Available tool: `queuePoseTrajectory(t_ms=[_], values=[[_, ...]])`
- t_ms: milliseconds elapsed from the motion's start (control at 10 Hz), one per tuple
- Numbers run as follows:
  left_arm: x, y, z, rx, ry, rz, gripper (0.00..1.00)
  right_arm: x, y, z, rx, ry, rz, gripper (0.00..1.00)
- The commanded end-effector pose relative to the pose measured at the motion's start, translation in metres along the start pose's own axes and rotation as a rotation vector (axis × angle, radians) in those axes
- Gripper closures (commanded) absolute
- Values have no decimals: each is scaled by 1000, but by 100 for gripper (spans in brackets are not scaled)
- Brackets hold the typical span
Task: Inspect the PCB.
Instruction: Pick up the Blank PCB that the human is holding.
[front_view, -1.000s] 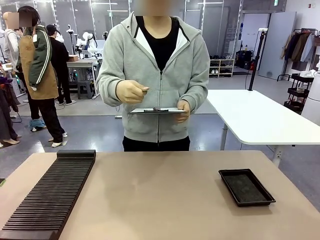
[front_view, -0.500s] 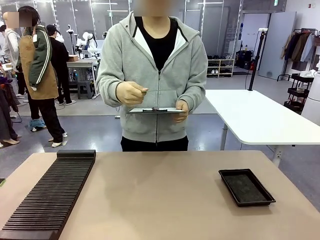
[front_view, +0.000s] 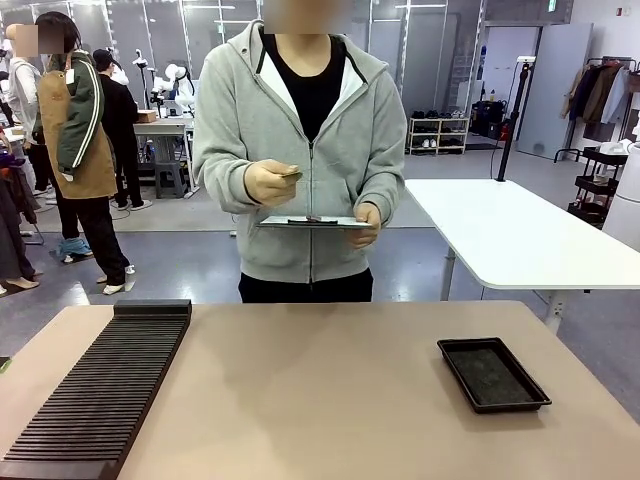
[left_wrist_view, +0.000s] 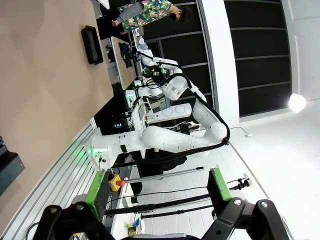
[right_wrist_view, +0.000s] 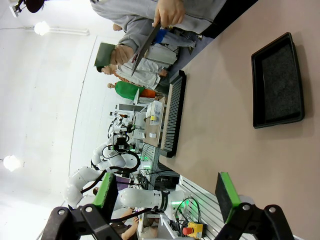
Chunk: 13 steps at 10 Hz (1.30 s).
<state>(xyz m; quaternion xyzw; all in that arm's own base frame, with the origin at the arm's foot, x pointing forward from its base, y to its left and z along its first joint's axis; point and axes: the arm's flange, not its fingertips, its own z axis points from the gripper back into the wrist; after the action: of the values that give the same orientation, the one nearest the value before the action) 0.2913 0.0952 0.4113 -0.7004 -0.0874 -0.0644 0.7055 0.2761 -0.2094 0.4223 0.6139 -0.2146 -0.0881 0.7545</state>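
Front view gives us the person across the table (front_view: 320, 400), one hand (front_view: 265, 183) raised at chest height and pinching the PCB (front_view: 291, 175). The other hand (front_view: 365, 222) holds a grey clipboard (front_view: 312, 221) flat, just below the board.

From the right wrist, we see the right gripper (right_wrist_view: 166, 195) with its jaws spread wide and nothing between the green pads (right_wrist_view: 106, 192). The PCB (right_wrist_view: 105, 55) is far ahead of this gripper, well beyond its fingertips and off the table, showing as a small green square in the person's hand. The clipboard (right_wrist_view: 145, 47) appears edge-on just beside it. A shallow black tray (right_wrist_view: 278, 82) lies on the tabletop ahead of the gripper, out past its pad on the picture's right. A long black slotted rack (right_wrist_view: 175, 115) lies farther out, roughly in line with the gap between the fingers.

From the left wrist, we see the left gripper (left_wrist_view: 157, 192) also wide open and empty, its green pads (left_wrist_view: 97, 192) well apart. The tray (left_wrist_view: 92, 45) sits far ahead of it on the table.
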Motion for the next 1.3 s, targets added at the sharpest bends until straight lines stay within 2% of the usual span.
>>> queuePoseTrajectory(t_ms=[0, 1200], values=[[-1, -1, 2, -3, -4, -2, 0, -1, 1, 1, 4, 0, 1, 0], [-1, -1, 2, -3, -4, -2, 0, -1, 1, 1, 4, 0, 1, 0]])
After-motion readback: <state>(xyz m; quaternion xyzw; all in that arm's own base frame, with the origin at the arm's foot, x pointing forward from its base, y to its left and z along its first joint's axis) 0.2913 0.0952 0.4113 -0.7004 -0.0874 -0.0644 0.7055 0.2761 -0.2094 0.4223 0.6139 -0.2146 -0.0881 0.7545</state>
